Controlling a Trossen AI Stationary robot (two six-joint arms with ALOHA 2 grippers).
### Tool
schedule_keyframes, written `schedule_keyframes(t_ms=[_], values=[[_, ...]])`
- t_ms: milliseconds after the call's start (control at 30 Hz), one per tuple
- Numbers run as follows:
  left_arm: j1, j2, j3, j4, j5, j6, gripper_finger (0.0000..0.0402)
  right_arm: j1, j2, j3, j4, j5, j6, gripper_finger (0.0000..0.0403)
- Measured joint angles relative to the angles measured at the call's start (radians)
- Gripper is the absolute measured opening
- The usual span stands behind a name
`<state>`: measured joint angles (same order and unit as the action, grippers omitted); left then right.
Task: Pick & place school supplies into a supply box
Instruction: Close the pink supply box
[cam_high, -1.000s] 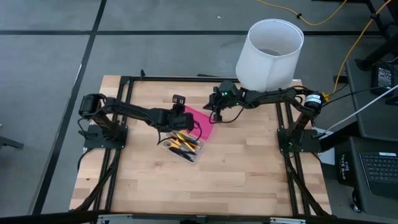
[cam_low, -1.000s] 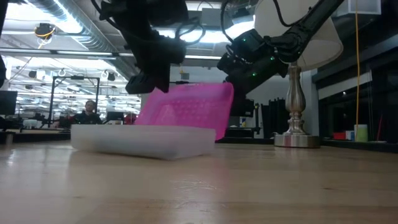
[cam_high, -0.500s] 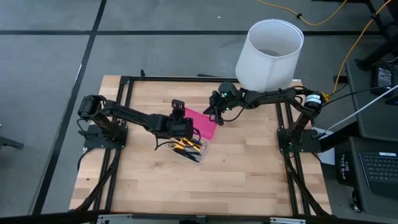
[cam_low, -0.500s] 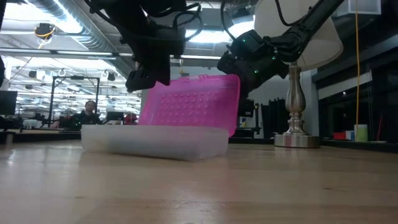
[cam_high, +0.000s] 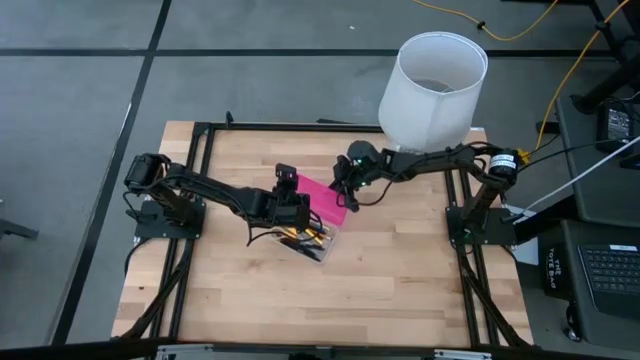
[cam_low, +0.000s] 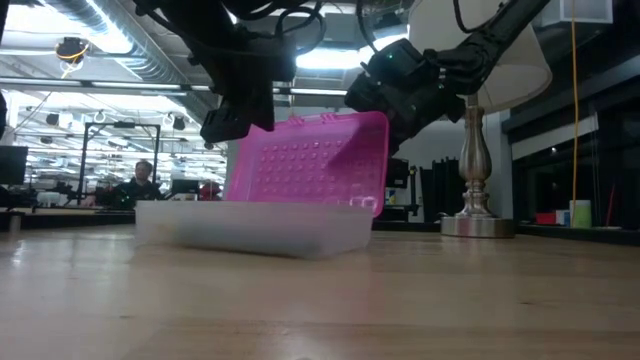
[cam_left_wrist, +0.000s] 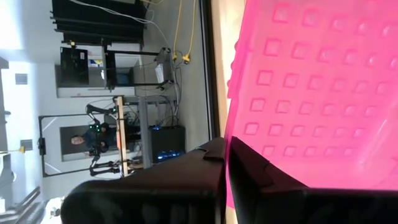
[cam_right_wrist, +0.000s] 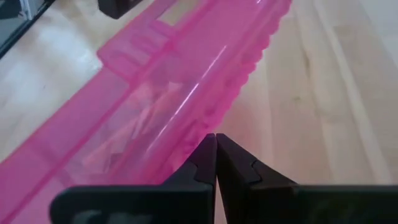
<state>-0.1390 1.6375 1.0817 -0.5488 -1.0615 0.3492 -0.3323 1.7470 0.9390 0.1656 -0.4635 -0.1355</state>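
Observation:
The supply box sits mid-table. Its clear base (cam_high: 305, 240) (cam_low: 255, 226) holds yellow, orange and black pens and pencils (cam_high: 300, 235). Its hot-pink lid (cam_high: 328, 200) (cam_low: 305, 162) stands nearly upright on the hinge along the base's far edge. My left gripper (cam_high: 291, 201) (cam_low: 228, 126) (cam_left_wrist: 225, 163) is shut at the lid's left end. My right gripper (cam_high: 346, 193) (cam_low: 385, 95) (cam_right_wrist: 216, 149) is shut at the lid's upper right end, on its far side. No scissors can be made out. My left gripper has its shut fingertips (cam_left_wrist: 239, 165) right against the lid's dimpled face (cam_left_wrist: 292, 118) near its left end, coming level from the table's left; I cannot tell whether they touch it. My right gripper's shut fingertips (cam_right_wrist: 227, 155) meet the lid's scalloped free edge (cam_right_wrist: 239, 102) near its right end. They slant down from the far right, behind the lid. The lid stands tilted up on its hinge, and the base lies on the table.
A large white lampshade (cam_high: 433, 88) on a metal lamp stand (cam_low: 474, 190) occupies the table's far right corner, close behind the right arm. Bare wood lies toward the near edge (cam_high: 330, 310). A person sits far off in the room (cam_low: 146, 180).
The pink lid has swung up from leaning back to nearly upright, and the box has slid a little toward the table's right. My right gripper has moved left and nearer, onto the lid's top edge. My left gripper has shifted slightly nearer and up.

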Motion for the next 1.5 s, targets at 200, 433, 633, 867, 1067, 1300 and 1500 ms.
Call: schedule_keyframes(t_ms=[200, 433, 633, 867, 1067, 1300, 1500], values=[[-0.009, 0.000, 0.000, 0.007, 0.004, 0.001, 0.0002, 0.012, 0.000, 0.000, 0.015, 0.025, -0.007, 0.0012], [-0.031, 0.000, 0.000, 0.007, -0.014, 0.002, 0.0002, 0.014, 0.000, 0.000, 0.024, 0.018, -0.005, 0.0012], [-0.052, 0.000, 0.000, 0.022, -0.021, 0.002, 0.0003, 0.016, 0.000, 0.000, 0.055, 0.000, -0.005, 0.0012], [-0.074, 0.000, 0.000, 0.053, -0.022, 0.004, 0.0003, 0.022, 0.000, 0.000, 0.053, -0.084, -0.004, 0.0010], [-0.085, 0.000, 0.000, 0.056, -0.022, 0.004, 0.0003, 0.030, 0.005, 0.000, 0.049, -0.082, 0.000, 0.0006], [-0.085, 0.000, 0.000, 0.058, -0.019, 0.005, 0.0004, 0.049, 0.033, -0.001, 0.062, -0.071, -0.003, 0.0004], [-0.085, 0.000, 0.000, 0.059, -0.002, 0.023, 0.0004, 0.049, 0.034, -0.001, 0.061, -0.037, -0.004, 0.0006]])
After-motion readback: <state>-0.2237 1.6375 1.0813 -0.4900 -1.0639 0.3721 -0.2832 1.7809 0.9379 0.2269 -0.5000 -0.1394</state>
